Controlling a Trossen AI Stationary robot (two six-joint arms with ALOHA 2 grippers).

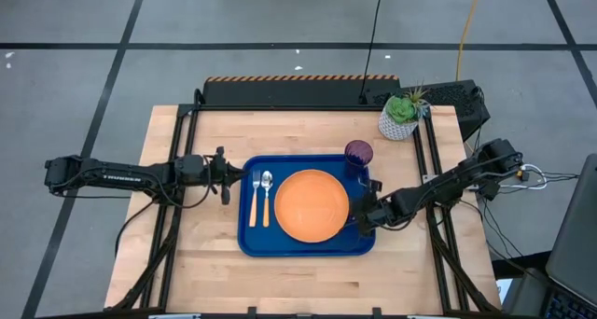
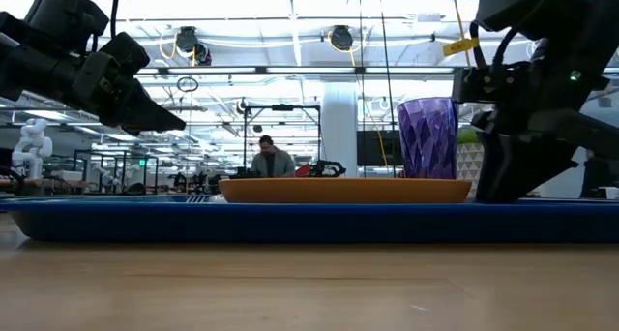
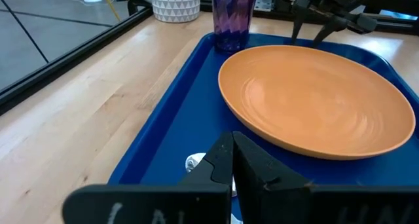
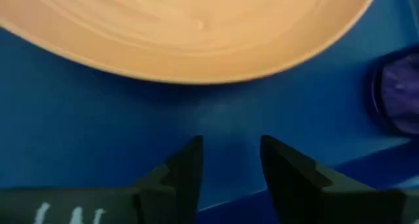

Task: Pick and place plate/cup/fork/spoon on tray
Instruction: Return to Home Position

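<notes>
The blue tray [image 1: 250,237] lies at the table's middle. On it are the orange plate [image 1: 312,205], the purple cup [image 1: 358,153] upright at the far right corner, and the tan-handled fork [image 1: 254,200] and silver spoon [image 1: 267,190] side by side at the left. My left gripper [image 1: 227,179] is shut and empty, raised above the tray's left rim next to the fork; the low view [image 2: 166,120] shows it clear of the tray. My right gripper [image 1: 366,216] is open and empty over the tray's right part [image 4: 98,112], beside the plate's rim [image 4: 190,73].
A white pot with a green plant [image 1: 401,114] stands at the table's far right, just behind the cup. Black frame rails [image 1: 431,170] run along the table's left and right sides. A person [image 2: 274,159] sits in the room far behind.
</notes>
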